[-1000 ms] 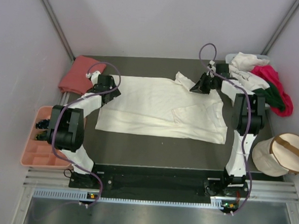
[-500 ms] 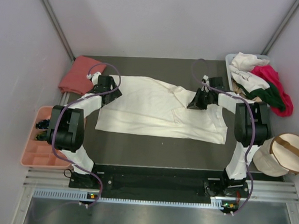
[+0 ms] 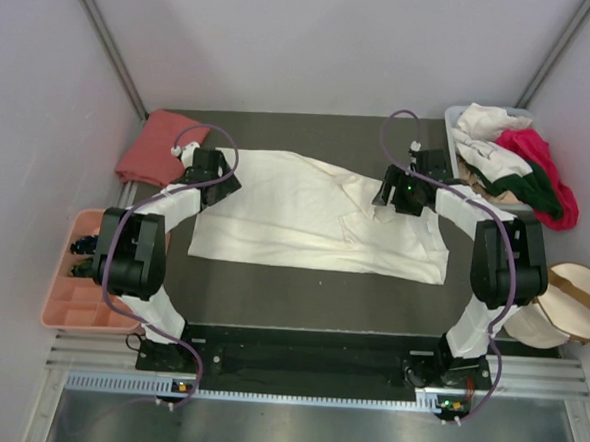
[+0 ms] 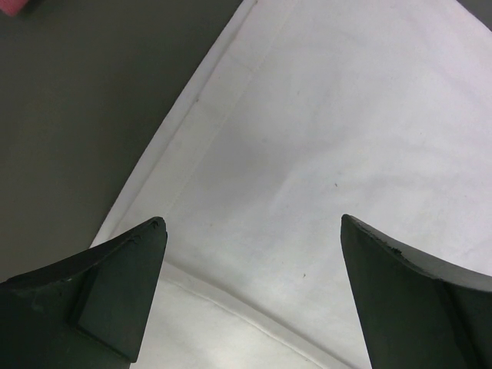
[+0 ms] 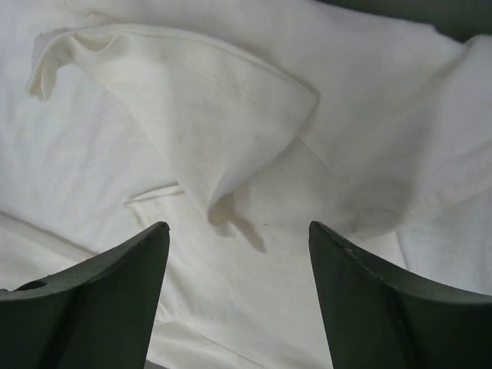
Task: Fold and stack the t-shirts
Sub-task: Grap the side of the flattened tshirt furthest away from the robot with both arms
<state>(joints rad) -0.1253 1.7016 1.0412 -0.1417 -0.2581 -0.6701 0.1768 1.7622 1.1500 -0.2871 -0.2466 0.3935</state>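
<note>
A large cream-white t-shirt (image 3: pixel 315 217) lies spread flat across the middle of the dark table. Its right sleeve (image 5: pixel 200 115) is folded inward and rests loosely on the shirt body. My right gripper (image 3: pixel 387 199) hovers just over that fold, open, with nothing between its fingers (image 5: pixel 92 300). My left gripper (image 3: pixel 222 182) is open above the shirt's back left corner, over a hem seam (image 4: pixel 231 304), holding nothing. A folded salmon-pink t-shirt (image 3: pixel 159 148) sits at the back left. White, magenta and dark green t-shirts (image 3: pixel 514 159) are heaped at the back right.
A round beige pouch with a tan strap (image 3: pixel 561 297) lies at the right, partly behind the right arm. A pink compartment tray (image 3: pixel 75 303) sits off the table's left edge. The heap of shirts lies in a pale bin (image 3: pixel 454 116). Grey walls close in the back and sides.
My right gripper carried the sleeve from the back right inward over the shirt, then opened and let it go. The left gripper has not moved.
</note>
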